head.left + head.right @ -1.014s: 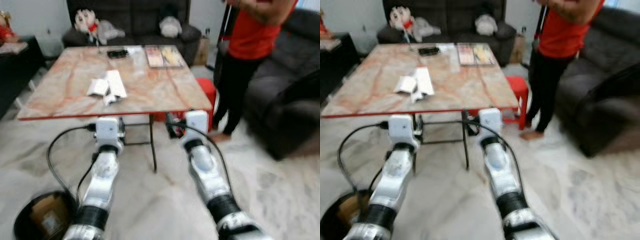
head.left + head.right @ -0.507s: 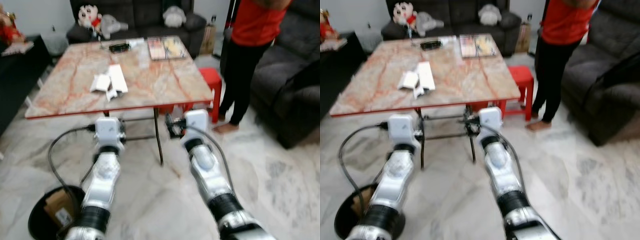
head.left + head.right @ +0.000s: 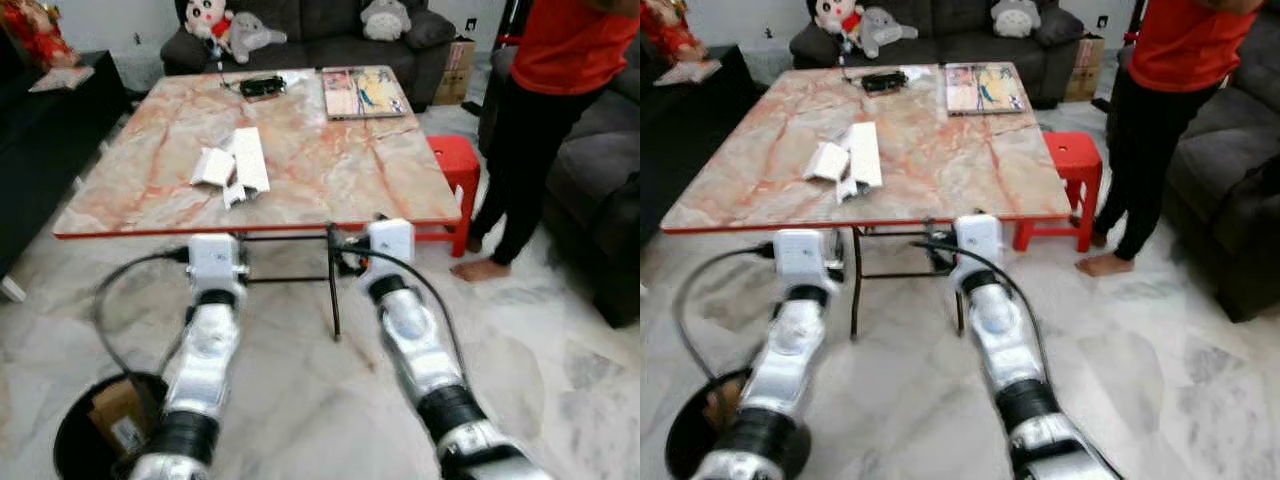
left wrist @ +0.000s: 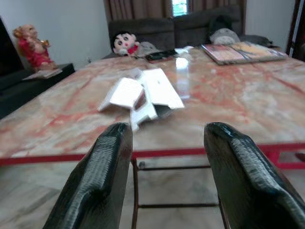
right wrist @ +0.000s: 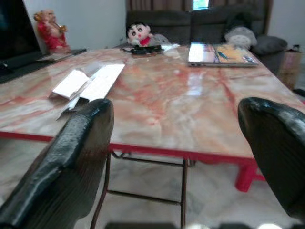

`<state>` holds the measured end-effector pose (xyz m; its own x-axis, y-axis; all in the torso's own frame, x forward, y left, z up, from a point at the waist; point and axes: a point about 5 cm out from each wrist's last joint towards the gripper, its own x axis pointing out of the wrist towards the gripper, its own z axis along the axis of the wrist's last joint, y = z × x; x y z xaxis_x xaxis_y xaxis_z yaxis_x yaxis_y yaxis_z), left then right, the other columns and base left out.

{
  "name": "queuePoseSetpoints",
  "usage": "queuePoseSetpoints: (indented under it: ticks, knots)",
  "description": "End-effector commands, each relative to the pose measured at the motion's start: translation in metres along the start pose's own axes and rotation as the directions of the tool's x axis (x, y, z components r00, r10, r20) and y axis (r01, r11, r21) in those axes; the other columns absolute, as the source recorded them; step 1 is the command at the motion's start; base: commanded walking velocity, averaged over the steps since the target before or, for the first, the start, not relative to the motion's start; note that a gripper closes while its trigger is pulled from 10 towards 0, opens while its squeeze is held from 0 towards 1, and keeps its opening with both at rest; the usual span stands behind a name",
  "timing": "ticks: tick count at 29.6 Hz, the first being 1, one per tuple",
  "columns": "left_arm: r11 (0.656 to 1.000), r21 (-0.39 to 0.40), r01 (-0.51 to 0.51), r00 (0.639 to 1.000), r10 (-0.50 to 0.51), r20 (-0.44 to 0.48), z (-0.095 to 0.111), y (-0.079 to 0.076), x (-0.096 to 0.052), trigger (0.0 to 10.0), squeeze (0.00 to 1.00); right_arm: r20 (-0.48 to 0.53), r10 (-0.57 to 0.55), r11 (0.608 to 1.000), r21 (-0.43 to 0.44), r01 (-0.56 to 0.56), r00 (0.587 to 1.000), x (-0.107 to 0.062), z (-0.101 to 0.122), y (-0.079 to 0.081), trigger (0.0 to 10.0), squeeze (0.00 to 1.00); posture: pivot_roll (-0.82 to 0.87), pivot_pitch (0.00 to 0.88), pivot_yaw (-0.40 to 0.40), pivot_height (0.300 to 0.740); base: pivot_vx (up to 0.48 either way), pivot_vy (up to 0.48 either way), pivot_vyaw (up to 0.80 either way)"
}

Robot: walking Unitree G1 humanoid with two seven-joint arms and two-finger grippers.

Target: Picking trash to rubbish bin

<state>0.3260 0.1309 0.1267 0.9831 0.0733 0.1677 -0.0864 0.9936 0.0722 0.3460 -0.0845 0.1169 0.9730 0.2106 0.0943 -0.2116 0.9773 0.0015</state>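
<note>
Crumpled white cartons (image 3: 232,168) lie on the left half of the marble table (image 3: 330,170); in the left wrist view the cartons (image 4: 141,96) sit straight ahead, past the table's red edge. My left gripper (image 4: 167,143) is open and empty, held just short of that edge at about table height. My right gripper (image 5: 176,119) is open too, level with the edge further right. Both silver arms (image 3: 210,340) reach forward side by side. A black rubbish bin (image 3: 95,440) with cardboard inside stands on the floor by my left arm.
A person in a red shirt (image 3: 560,110) stands at the table's right side beside a red stool (image 3: 456,168). A magazine (image 3: 362,92) and a black object (image 3: 262,87) lie at the far edge. Dark sofas stand behind and right, a black cabinet (image 3: 40,130) left.
The camera has come closer to the table and looks down on it more steeply; the picture is sharper. Both arms stay stretched out ahead, grippers near the table edge.
</note>
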Motion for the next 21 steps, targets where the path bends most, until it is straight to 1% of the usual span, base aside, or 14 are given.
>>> queuePoseSetpoints:
  ticks: [1, 12, 14, 19, 21]
  knots:
    - [0.999, 0.015, -0.036, 0.999, 0.035, 0.014, 0.0036, 0.0132, 0.0027, 10.0, 0.0, 0.008, 0.033, 0.999, 0.018, -0.034, 0.999, 0.0029, 0.004, 0.0144, 10.0, 0.0, -0.02, 0.0, 0.005, 0.74, 0.36, 0.0, 0.0]
    - [0.999, 0.026, -0.026, 1.0, 0.025, 0.011, 0.0026, 0.0122, 0.0021, 10.0, 0.0, -0.009, 0.019, 0.999, 0.026, -0.018, 1.0, 0.0038, 0.0022, 0.0124, 10.0, 0.0, -0.02, 0.0, 0.003, 0.74, 0.36, 0.0, 0.0]
    - [0.999, 0.028, -0.024, 1.0, 0.024, 0.012, 0.0028, 0.0123, 0.0023, 10.0, 0.0, -0.012, 0.01, 1.0, 0.016, -0.01, 1.0, 0.0041, 0.002, 0.0116, 10.0, 0.0, -0.02, 0.0, 0.002, 0.74, 0.364, 0.0, 0.0]
    - [0.999, 0.03, -0.026, 1.0, 0.026, 0.012, 0.0029, 0.0128, 0.0025, 10.0, 0.0, -0.009, 0.017, 1.0, 0.021, -0.016, 1.0, 0.0045, 0.0024, 0.012, 10.0, 0.0, -0.02, 0.0, 0.001, 0.74, 0.36, 0.0, -0.59]
    - [0.999, 0.03, -0.027, 1.0, 0.027, 0.013, 0.0032, 0.0128, 0.0028, 10.0, 0.0, 0.001, 0.021, 0.999, 0.029, -0.021, 1.0, 0.0044, 0.0034, 0.0126, 10.0, 0.0, -0.02, 0.0, 0.001, 0.74, 0.36, 0.0, 0.0]
